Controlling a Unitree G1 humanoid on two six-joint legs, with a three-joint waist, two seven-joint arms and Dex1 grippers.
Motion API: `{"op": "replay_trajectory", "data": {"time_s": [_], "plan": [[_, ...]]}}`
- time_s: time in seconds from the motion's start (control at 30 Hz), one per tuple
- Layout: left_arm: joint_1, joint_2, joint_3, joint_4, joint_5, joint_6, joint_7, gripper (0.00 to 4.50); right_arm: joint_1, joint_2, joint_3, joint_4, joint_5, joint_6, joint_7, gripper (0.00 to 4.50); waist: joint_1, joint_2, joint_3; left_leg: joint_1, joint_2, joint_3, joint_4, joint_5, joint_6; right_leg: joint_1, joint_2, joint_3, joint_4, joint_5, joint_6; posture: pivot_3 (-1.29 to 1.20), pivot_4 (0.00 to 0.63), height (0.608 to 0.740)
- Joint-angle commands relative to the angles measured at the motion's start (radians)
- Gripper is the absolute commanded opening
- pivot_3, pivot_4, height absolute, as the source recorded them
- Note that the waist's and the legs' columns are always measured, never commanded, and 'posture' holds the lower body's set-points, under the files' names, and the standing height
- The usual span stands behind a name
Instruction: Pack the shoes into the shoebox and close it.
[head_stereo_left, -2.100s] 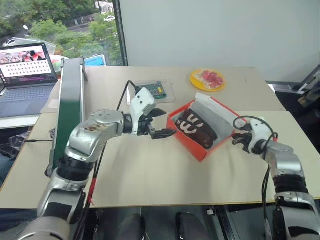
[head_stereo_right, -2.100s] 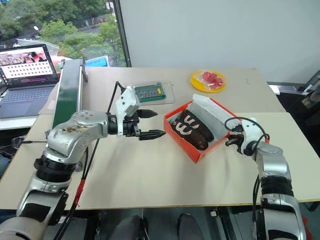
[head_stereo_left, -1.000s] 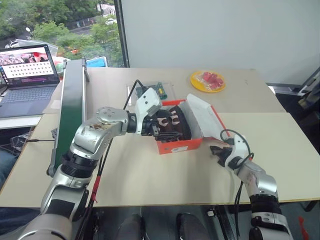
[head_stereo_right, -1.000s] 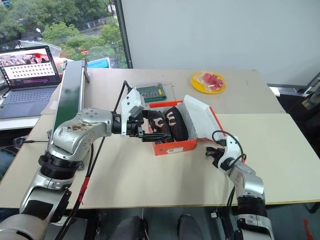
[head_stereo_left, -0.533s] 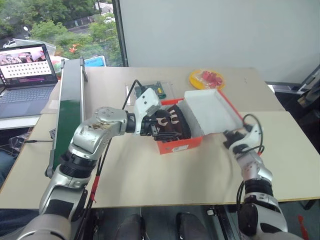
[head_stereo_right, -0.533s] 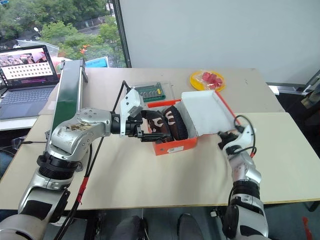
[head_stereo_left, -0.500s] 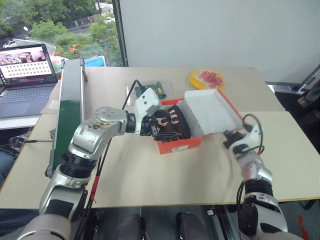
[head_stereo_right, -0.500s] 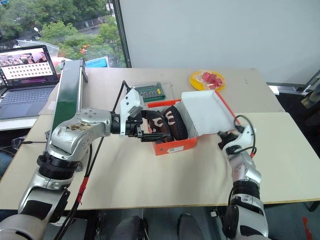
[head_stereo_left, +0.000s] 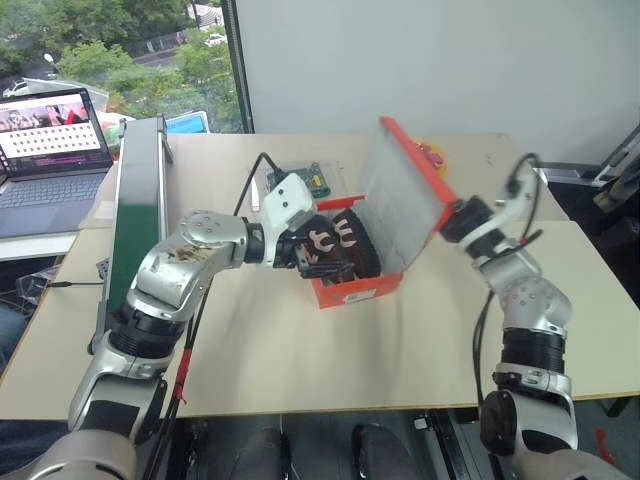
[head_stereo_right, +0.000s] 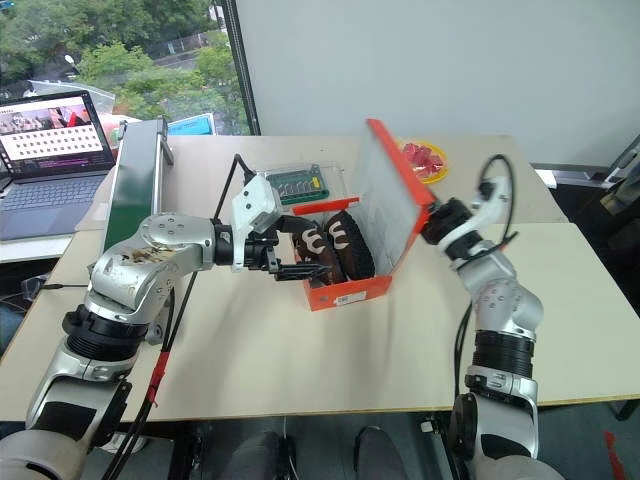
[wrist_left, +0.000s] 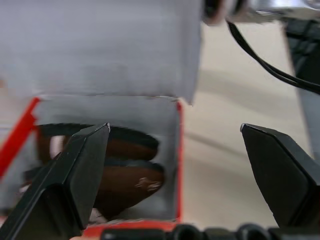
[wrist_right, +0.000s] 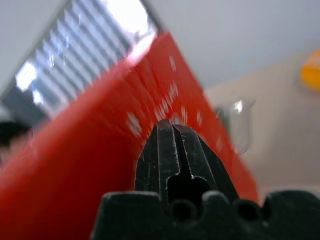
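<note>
With the shoes (head_stereo_right: 330, 248) seated in the shoebox (head_stereo_right: 345, 292), the closed right gripper (head_stereo_right: 432, 224) should push the raised lid (head_stereo_right: 385, 200) over gently while the wide-open left gripper (head_stereo_right: 290, 255) clears the rim.

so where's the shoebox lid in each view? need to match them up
Left eye view: shoebox lid stands tilted right of centre, its white lining facing the shoes.
Right eye view: near the centre, seen more edge-on, right gripper at its back.
Left wrist view: pale lining across the upper part.
Right wrist view: red outer face behind the shut fingers.
Shared landmark: yellow plate, also an orange-yellow blur at the right wrist view's edge.
</note>
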Motion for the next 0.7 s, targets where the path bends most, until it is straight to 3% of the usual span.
{"op": "replay_trajectory", "data": {"time_s": [0.03,0.3,0.7], "plan": [[-0.014,0.0,0.066,-0.025,0.019,-0.027,0.057,4.5,-0.006,0.009,0.014,-0.001,-0.01,-0.002,0.012,0.05,0.003,0.0,0.0,-0.001,0.0,0.0,0.0,0.0,0.0,-0.001,0.0,0.0,0.0,0.0,0.0,0.0,0.15,0.74],[0.091,0.038,0.168,-0.098,0.021,0.01,0.167,4.5,-0.098,0.02,0.152,0.123,-0.133,-0.015,0.073,0.05,-0.004,0.0,0.0,-0.002,0.001,0.0,0.0,0.0,0.0,-0.002,0.0,0.0,0.0,0.0,0.0,0.0,0.15,0.74],[0.207,0.017,0.147,-0.102,0.066,0.059,0.283,4.5,-0.383,0.082,0.358,0.45,-0.388,-0.124,0.187,0.05,-0.003,0.0,0.0,-0.002,0.001,0.0,0.0,0.001,-0.001,-0.003,0.0,-0.001,0.001,0.0,0.0,0.0,0.15,0.74]]}}
